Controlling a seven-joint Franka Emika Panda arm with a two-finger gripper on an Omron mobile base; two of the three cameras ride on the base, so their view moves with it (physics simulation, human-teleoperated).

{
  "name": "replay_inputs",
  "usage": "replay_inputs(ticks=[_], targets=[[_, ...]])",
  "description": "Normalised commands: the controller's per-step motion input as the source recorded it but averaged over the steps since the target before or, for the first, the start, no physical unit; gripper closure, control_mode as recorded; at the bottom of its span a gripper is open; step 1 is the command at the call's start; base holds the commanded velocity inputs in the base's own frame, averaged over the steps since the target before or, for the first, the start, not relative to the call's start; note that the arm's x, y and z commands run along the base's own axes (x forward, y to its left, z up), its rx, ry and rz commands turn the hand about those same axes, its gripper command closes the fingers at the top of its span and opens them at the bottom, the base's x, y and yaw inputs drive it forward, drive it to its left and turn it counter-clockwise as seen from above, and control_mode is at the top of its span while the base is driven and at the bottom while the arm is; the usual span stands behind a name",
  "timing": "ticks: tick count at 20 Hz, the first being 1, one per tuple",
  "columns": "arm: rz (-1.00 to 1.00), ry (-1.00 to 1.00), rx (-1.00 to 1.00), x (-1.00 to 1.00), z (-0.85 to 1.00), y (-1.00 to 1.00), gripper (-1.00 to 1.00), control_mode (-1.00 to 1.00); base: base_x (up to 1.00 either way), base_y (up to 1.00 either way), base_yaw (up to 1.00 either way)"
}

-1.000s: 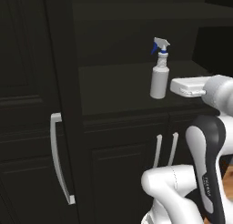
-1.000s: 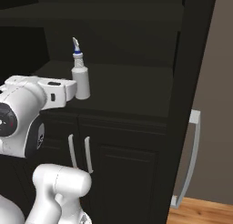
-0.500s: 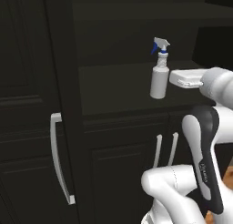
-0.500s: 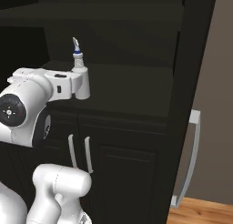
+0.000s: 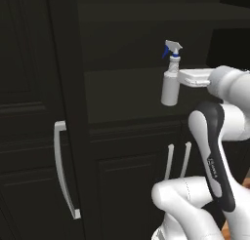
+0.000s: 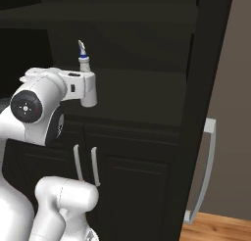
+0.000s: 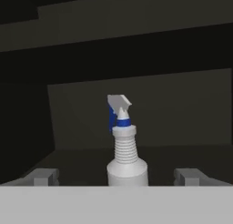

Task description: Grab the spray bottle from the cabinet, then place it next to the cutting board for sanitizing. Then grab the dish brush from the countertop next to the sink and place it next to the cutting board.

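Directly ahead of the claw (image 7: 119, 176), between its two widely spread finger tips (image 7: 44, 176), the spray bottle (image 7: 125, 150) stands upright on the dark shelf of the cabinet (image 5: 44, 88), its white spray head and blue trigger rising above a ribbed neck. Seen from the hand, one tip sits off to each side of the bottle's base with clear space on both sides, so the jaws stand wide and hold nothing. From the left base camera, the white hand reaches level into the open niche and the spray bottle (image 5: 170, 78) stands at the hand's far end, its body overlapping the tip of the hand; whether anything touches it cannot be told from that angle. From the right base camera, the hand covers only the upper part of the spray bottle's body, and just the neck and nozzle poke up above the hand. Below the claw, under the shelf edge, two slim silver bar handles (image 5: 177, 160) run upright side by side on the lower cabinet doors. Farther off to the claw's left, a long curved silver handle (image 5: 63, 175) hangs on the tall black-brown door.
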Motion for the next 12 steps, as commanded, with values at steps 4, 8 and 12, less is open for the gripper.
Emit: replay_inputs(ticks=[4,8,12], targets=[[0.0,0.0,0.0,0.26,-0.01,0.0,-1.0,-1.0,0.0,0.0,0.0],[0.0,0.0,0.0,0.25,-0.04,0.0,-1.0,-1.0,0.0,0.0,0.0],[0.0,0.0,0.0,0.25,-0.05,0.0,-1.0,-1.0,0.0,0.0,0.0]])
